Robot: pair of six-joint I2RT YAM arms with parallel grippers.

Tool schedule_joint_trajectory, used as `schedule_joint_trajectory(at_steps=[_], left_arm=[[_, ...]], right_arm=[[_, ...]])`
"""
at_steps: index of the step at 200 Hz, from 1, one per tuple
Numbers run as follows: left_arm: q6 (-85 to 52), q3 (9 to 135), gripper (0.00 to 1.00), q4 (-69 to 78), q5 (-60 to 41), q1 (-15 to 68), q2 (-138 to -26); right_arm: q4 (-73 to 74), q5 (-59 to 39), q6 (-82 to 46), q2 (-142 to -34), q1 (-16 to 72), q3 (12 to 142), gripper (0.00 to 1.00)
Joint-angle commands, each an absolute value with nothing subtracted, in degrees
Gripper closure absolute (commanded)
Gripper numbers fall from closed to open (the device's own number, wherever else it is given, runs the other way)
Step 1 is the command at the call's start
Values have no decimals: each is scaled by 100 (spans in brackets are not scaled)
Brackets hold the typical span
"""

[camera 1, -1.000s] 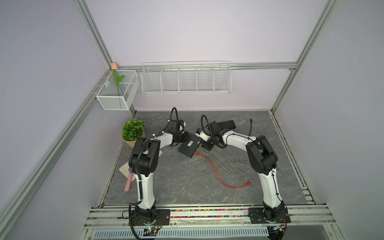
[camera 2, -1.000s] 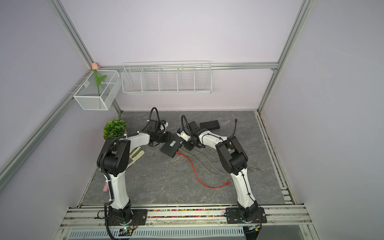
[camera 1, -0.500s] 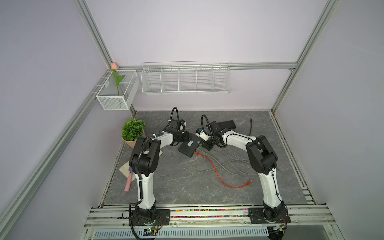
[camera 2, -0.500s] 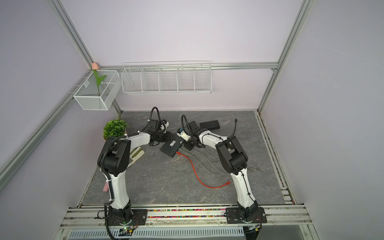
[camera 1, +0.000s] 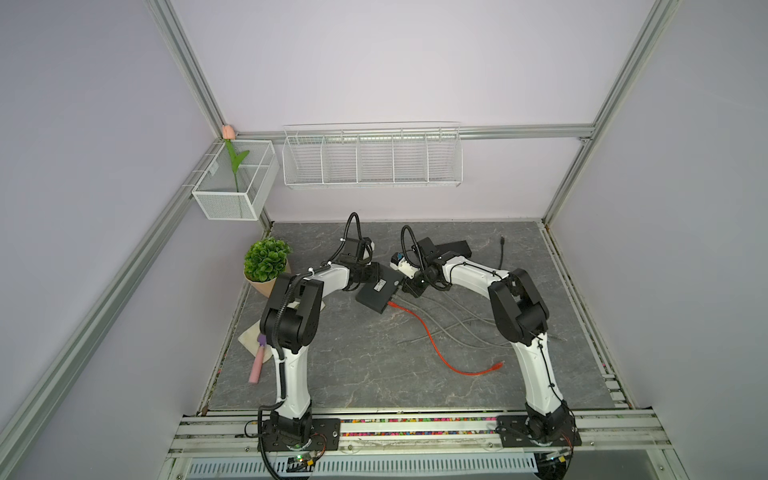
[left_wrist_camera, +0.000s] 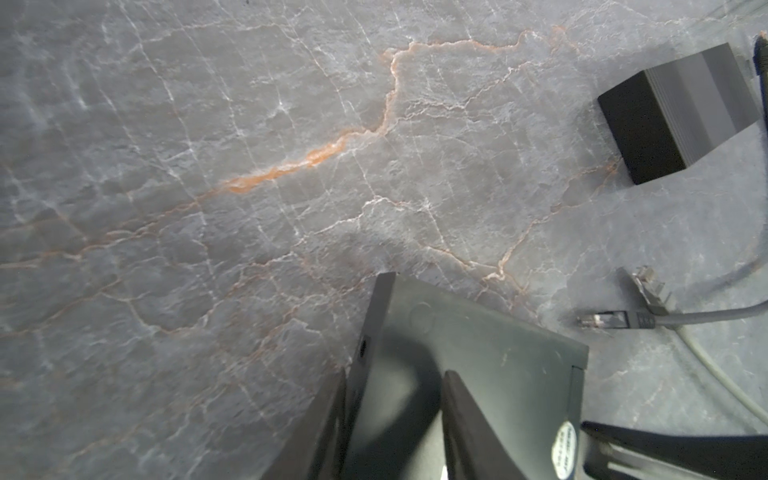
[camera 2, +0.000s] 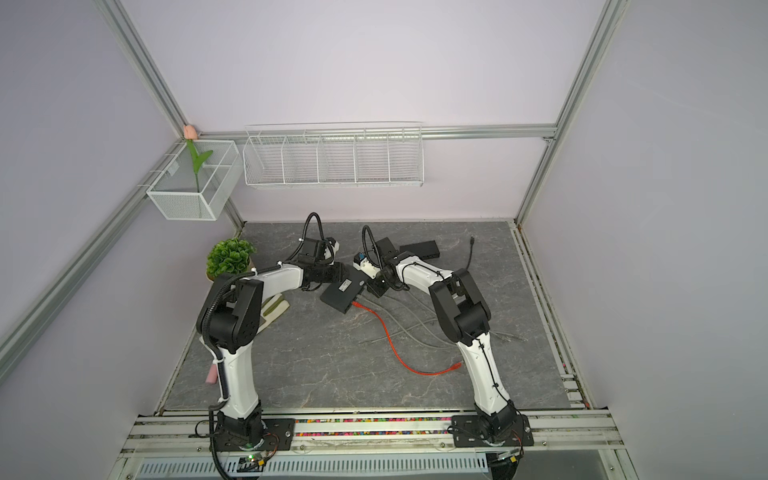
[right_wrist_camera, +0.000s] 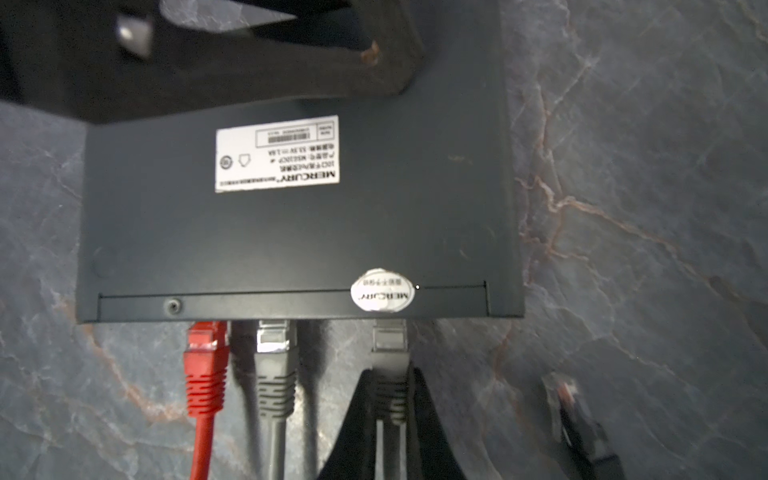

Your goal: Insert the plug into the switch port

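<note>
Both arms have moved slightly: the left gripper (left_wrist_camera: pixel 395 378) holds the switch (right_wrist_camera: pixel 291 232). The right gripper (right_wrist_camera: pixel 390 376) pinches a grey plug (right_wrist_camera: pixel 388 340), its tip at the switch's front.

The tabletop (left_wrist_camera: pixel 208 166) is grey with a marble pattern, veined white and streaked rust-orange. The network switch (right_wrist_camera: pixel 291 232) is dark charcoal, with a white rectangular label (right_wrist_camera: pixel 277 153) printed in black and a round white seal sticker (right_wrist_camera: pixel 382 289). At its edge are a red plug (right_wrist_camera: pixel 205 374), a light grey plug (right_wrist_camera: pixel 274 374) and a darker grey plug (right_wrist_camera: pixel 388 345). In both top views a red cable (camera 1: pixel 428 337) shows mid-frame. At left are a green potted plant (camera 1: pixel 266 259) in a tan pot, white wire baskets (camera 1: pixel 372 158) and a pink tulip (camera 1: pixel 227 132) on a green stem. The walls (camera 1: pixel 374 62) are pale lilac.
</note>
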State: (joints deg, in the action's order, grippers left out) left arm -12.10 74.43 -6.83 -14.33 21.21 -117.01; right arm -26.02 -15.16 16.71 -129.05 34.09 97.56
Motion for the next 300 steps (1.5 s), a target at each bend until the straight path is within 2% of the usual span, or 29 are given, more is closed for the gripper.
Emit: schedule_joint_trajectory(at_steps=[1, 21, 51, 66, 88, 109, 158, 182, 204, 235, 300], left_arm=[[-1256, 7383, 63, -1211, -2458, 2756, -11906], [-1485, 7317, 62, -1137, -2520, 2456, -11727], [-2094, 7304, 40, -872, -2527, 1811, -11252], [-2185, 7608, 32, -1099, -2360, 1576, -11053], [-2296, 8034, 29, -1537, -2027, 1302, -10679], [-2349, 7891, 27, -1612, -1725, 1170, -10000], [-2663, 6006, 25, -845, -1432, 1160, -7813], [-2881, 5349, 24, -628, -1514, 1193, -7105], [-2878, 5091, 24, -805, -1488, 1239, -6770], [-3059, 4474, 24, -486, -1249, 1581, -6359], [-3079, 4292, 24, -349, -1232, 1679, -6385]], right_arm=[[-1147, -2129, 1724, -13132, 3621, 10188, 93], [-1212, -1994, 1785, -13045, 3632, 10093, 84], [-1390, -1813, 1848, -12935, 3639, 10064, 62], [-1451, -1779, 1860, -12841, 3638, 10046, 52], [-1579, -1580, 1899, -12613, 3655, 9973, 46], [-1697, -1338, 1982, -12242, 3687, 9712, 38], [-2528, -684, 2144, -11570, 4154, 9088, 37], [-2366, -595, 2026, -11705, 4244, 8941, 44], [-2565, -532, 1927, -11956, 4243, 9157, 55], [-2658, -584, 1896, -12170, 4254, 9336, 60], [-3153, -639, 1957, -13117, 4319, 10393, 60]])
